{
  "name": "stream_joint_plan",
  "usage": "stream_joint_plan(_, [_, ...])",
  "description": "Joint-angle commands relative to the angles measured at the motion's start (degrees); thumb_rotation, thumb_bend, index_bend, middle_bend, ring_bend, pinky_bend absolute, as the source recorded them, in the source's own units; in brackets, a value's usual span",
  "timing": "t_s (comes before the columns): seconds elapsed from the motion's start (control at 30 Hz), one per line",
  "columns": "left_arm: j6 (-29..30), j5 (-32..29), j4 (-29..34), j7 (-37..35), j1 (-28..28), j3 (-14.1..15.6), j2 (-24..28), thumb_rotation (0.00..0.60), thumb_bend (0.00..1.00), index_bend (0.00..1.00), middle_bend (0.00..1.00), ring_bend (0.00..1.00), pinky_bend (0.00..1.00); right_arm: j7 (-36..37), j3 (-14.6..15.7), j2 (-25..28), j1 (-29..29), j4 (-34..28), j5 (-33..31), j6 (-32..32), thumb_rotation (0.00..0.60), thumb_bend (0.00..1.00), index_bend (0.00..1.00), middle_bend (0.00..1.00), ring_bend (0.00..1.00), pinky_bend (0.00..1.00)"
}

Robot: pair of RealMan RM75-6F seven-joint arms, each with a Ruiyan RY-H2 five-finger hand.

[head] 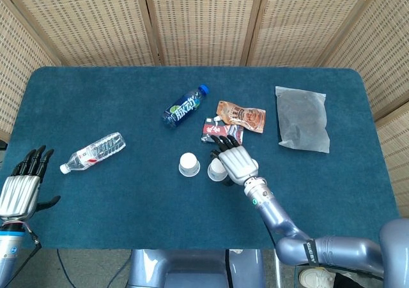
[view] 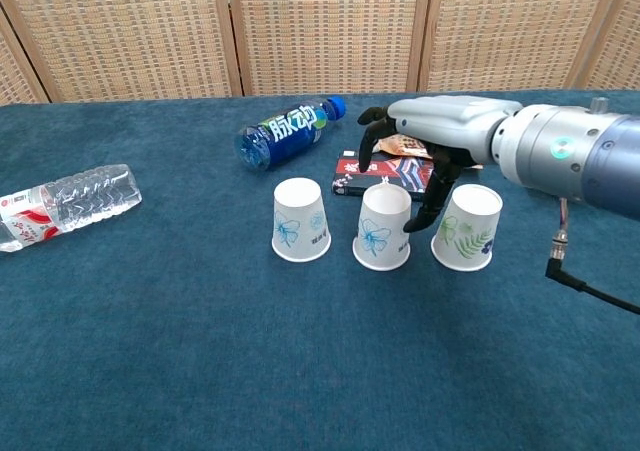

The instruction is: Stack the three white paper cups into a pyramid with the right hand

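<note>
Three cups stood upside down in a row on the table (view: 150, 371), all still at table level, so no pyramid had been started. The right hand (view: 425, 136) hung over the row with its fingers (view: 437, 193) curled downward and partly spread, reaching down between the middle cup (view: 383, 229) and the right cup (view: 467, 227); whether any finger actually touched either cup could not be told, and no cup looked lifted or gripped. The left cup (view: 301, 220) stood apart on the hand's far side. The left hand (head: 19, 189) hovered open near the table's edge, holding nothing. Just beyond the right hand lay a dark packet (view: 385, 176) and an orange pouch (head: 241, 115), with a blue bottle (view: 285, 134) farther off, a clear bottle (view: 65, 203) well away, and a grey bag (head: 302, 119) out to the other side. My worry was that fingers wedged between two light cups could tip or push one aside, or drag both when closing. The chest view showed all three cups; the head view hid the right one under the hand, but alone showed the left hand and bag.
</note>
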State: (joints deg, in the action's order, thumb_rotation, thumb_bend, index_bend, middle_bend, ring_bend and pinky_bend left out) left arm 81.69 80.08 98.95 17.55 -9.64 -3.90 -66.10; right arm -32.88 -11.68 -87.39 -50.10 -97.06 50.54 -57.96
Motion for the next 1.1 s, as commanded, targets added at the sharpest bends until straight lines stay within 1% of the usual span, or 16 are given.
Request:
stream_joint_plan(0.03, [0.01, 0.0, 0.03, -0.15, 0.04, 0.01, 0.1, 0.6, 0.14, 0.02, 0.0, 0.0, 0.17, -1.71, -0.52, 1.5, -0.11, -2.84, -0.12, -1.69, 0.6, 0.15, 0.33, 0.0, 0.0, 0.1])
stream_joint_plan(0.13, [0.04, -0.04, -0.03, -0.13, 0.03, -0.04, 0.09, 0.6, 0.14, 0.02, 0.0, 0.0, 0.17, -2.48, -0.84, 2.07, -0.48, -4.46, -0.64, -2.16, 0.6, 0.15, 0.32, 0.0, 0.0, 0.1])
stream_joint_plan(0.3, [0.04, -0.24, -0.09, -0.3, 0.04, -0.14, 0.1, 0.6, 0.14, 0.02, 0.0, 0.0, 0.17, -3.01, -1.1, 2.43, -1.06, -5.37, -2.09, -2.19, 0.6, 0.15, 0.32, 0.0, 0.0, 0.1])
stream_joint_plan(0.77, [-0.25, -0.72, -0.31, -1.02, -0.08, -0.39, 0.3, 0.6, 0.14, 0.02, 0.0, 0.0, 0.17, -4.2, -2.38, 1.34, -4.02, -5.28, -3.81, -1.99, 0.6, 0.15, 0.32, 0.0, 0.0, 0.1])
stream_joint_plan(1.1, [-0.38, -1.08, -0.37, -1.12, -0.13, -0.52, 0.31, 0.6, 0.14, 0.02, 0.0, 0.0, 0.17, -4.5, -2.95, -0.63, -6.23, -3.0, -5.62, -1.19, 0.6, 0.15, 0.31, 0.0, 0.0, 0.1])
